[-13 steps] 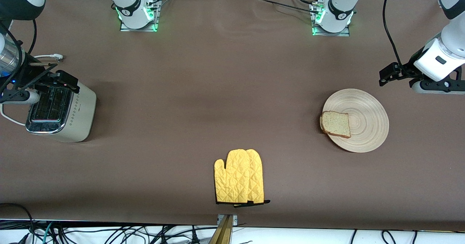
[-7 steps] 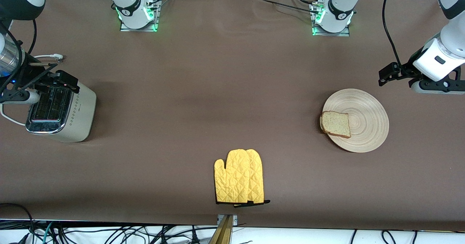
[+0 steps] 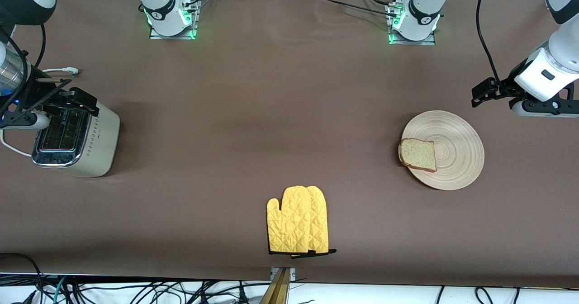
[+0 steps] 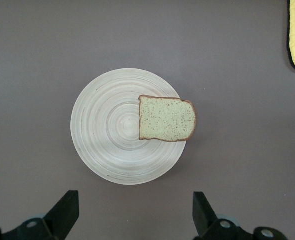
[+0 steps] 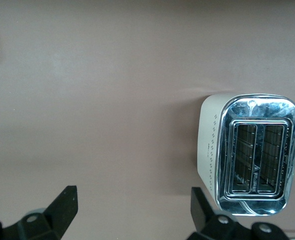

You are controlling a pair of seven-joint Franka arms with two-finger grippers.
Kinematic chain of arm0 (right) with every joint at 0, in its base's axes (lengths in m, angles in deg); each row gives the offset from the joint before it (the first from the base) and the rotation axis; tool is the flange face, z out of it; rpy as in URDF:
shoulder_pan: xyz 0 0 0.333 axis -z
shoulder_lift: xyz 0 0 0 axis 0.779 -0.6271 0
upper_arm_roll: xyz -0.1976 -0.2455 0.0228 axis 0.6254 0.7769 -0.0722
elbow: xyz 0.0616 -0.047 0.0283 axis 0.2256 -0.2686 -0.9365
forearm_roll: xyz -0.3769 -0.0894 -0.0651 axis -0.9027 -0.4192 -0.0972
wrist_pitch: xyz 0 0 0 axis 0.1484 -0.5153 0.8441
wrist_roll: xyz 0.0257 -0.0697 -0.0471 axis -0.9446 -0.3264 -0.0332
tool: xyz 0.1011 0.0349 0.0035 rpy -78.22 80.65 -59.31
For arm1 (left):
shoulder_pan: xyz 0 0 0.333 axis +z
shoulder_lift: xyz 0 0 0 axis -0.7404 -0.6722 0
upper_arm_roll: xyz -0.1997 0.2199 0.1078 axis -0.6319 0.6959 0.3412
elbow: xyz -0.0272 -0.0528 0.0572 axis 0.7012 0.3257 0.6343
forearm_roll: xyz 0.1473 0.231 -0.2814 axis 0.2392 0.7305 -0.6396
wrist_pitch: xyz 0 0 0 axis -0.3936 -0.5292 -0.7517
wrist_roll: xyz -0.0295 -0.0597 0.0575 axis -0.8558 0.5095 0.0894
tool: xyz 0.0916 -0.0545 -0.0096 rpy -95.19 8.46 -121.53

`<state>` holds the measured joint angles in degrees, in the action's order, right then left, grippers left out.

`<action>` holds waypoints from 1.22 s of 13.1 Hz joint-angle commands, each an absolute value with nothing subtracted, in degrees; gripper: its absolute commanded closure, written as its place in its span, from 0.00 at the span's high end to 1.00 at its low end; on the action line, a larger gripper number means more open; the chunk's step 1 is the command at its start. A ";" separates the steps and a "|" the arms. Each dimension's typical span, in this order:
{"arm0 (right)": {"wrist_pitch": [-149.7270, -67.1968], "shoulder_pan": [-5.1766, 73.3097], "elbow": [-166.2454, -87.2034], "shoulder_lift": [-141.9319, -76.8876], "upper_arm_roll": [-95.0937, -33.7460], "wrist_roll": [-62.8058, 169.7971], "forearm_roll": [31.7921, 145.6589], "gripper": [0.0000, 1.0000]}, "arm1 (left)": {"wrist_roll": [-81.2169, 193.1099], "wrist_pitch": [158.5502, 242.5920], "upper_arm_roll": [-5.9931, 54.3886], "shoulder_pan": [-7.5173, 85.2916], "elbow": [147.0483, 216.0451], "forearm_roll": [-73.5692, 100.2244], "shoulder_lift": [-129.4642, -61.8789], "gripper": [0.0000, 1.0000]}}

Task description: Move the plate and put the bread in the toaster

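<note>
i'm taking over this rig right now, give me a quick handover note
Left gripper: open, empty, up over the table near the plate.
Right gripper: open, empty, up beside the toaster.
Bread lies on the plate's rim, overhanging toward the right arm's end. Toaster stands at the right arm's end, slots empty. Yellow mitt lies nearer the front camera, mid-table.
Done: nothing.
Left: move the plate, put the bread in the toaster.

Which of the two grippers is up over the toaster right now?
The right gripper, hovering open over the toaster. The left gripper hangs open by the plate with the bread.
</note>
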<state>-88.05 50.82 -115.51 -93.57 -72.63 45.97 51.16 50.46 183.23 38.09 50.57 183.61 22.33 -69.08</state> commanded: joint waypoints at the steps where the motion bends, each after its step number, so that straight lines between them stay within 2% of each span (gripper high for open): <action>1: -86.97 51.34 -114.45 -93.68 -72.86 46.71 51.97 1.00 | 49.94 182.11 37.87 51.10 182.21 21.53 -69.79 1.00; 7: -86.97 51.43 -114.45 -93.68 -72.86 46.71 51.97 1.00 | 49.67 182.11 38.04 51.97 181.94 21.18 -70.22 1.00; 12: -86.97 51.43 -114.45 -93.68 -72.86 46.71 51.97 1.00 | 45.22 181.76 37.95 62.69 179.31 12.66 -78.82 1.00; 16: -86.97 51.43 -114.36 -93.68 -72.86 46.71 51.97 1.00 | 22.91 181.76 37.87 74.27 179.31 2.94 -87.08 1.00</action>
